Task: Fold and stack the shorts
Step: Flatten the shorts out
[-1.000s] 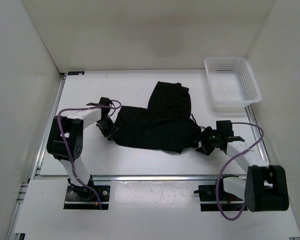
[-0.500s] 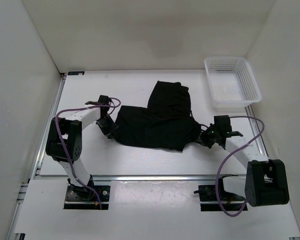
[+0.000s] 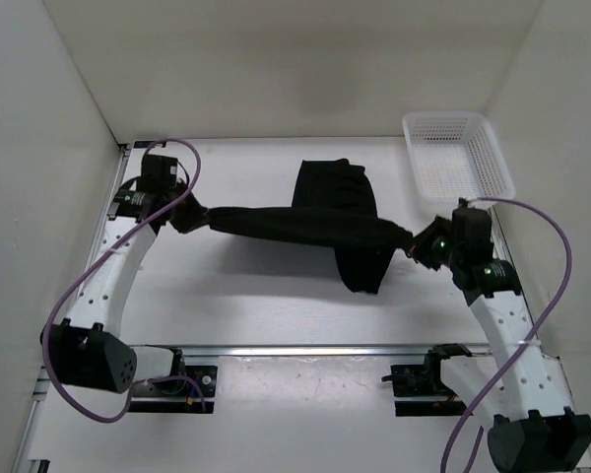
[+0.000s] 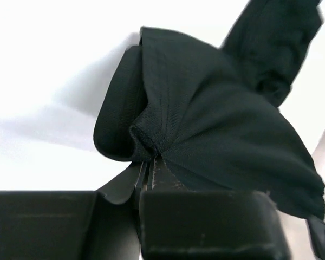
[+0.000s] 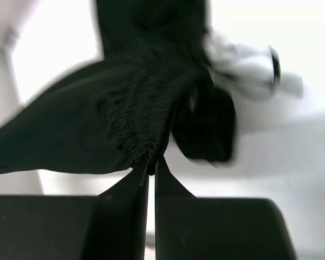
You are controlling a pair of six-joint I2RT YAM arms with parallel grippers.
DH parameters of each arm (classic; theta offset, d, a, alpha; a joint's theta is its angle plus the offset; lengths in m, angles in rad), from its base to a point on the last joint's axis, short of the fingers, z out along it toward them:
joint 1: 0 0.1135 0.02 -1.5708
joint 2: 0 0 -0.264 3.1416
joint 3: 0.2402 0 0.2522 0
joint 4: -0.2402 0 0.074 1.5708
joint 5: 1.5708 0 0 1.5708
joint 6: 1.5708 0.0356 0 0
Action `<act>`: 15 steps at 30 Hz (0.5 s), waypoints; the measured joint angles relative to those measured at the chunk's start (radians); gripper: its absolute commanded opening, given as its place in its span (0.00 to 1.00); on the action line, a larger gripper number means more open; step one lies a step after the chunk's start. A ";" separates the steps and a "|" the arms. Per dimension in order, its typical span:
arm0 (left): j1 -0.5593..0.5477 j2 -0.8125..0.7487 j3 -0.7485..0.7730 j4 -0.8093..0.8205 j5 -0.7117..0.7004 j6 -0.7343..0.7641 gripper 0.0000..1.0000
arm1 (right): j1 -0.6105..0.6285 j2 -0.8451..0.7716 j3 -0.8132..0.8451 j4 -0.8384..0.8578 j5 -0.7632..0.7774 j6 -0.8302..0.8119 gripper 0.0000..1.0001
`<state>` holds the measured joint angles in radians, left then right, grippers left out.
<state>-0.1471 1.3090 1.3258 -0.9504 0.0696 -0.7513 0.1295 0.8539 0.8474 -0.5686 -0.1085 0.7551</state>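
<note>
Part of the black shorts (image 3: pixel 315 225) hangs stretched in a band between the two arms above the white table, one part sagging down at the middle right. My left gripper (image 3: pixel 192 218) is shut on the cloth's left end; in the left wrist view the fabric (image 4: pixel 216 124) bunches right at the closed gripper tips (image 4: pixel 150 162). My right gripper (image 3: pixel 417 242) is shut on the right end, and the right wrist view shows gathered, puckered cloth (image 5: pixel 146 119) pinched at its tips (image 5: pixel 151 161).
A white mesh basket (image 3: pixel 457 164) stands at the back right corner, close beside the right arm. White walls close the table on three sides. Purple cables loop from both arms. A metal rail (image 3: pixel 305 348) runs along the near edge.
The right gripper closed on the shorts' right end. Both arms then rose and spread apart, lifting part of the shorts off the table and pulling them taut.
</note>
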 measured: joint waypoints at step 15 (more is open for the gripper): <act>-0.061 -0.055 -0.436 0.003 0.024 -0.051 0.10 | 0.003 0.027 -0.290 -0.175 -0.094 0.061 0.72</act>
<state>-0.2077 1.2541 0.8898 -0.9470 0.0933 -0.8021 0.1322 0.8806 0.5571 -0.7441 -0.2028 0.8158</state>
